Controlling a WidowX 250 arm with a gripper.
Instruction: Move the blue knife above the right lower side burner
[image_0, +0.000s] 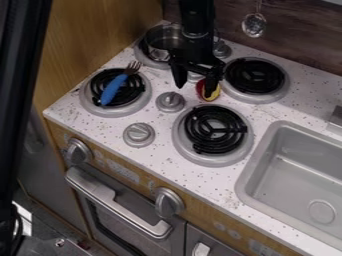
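The gripper (196, 81) hangs over the upper middle of the stove, its two fingers apart and pointing down. A blue-handled utensil (113, 91) lies slanted across the left lower burner (86, 96); its metal end has prongs like a fork and points up and right, toward the pot. It is left of and lower in view than the gripper, not touching it. The right lower burner (215, 131), a black coil in a grey ring, is below and right of the gripper with nothing on it.
A metal pot (160, 40) stands on the left upper burner, partly behind the arm. A red and yellow object (208, 90) sits by the right fingertip. Knobs (170, 102) rise between the burners. The sink (300, 165) is at right, and a metal utensil (254, 25) hangs on the wall.
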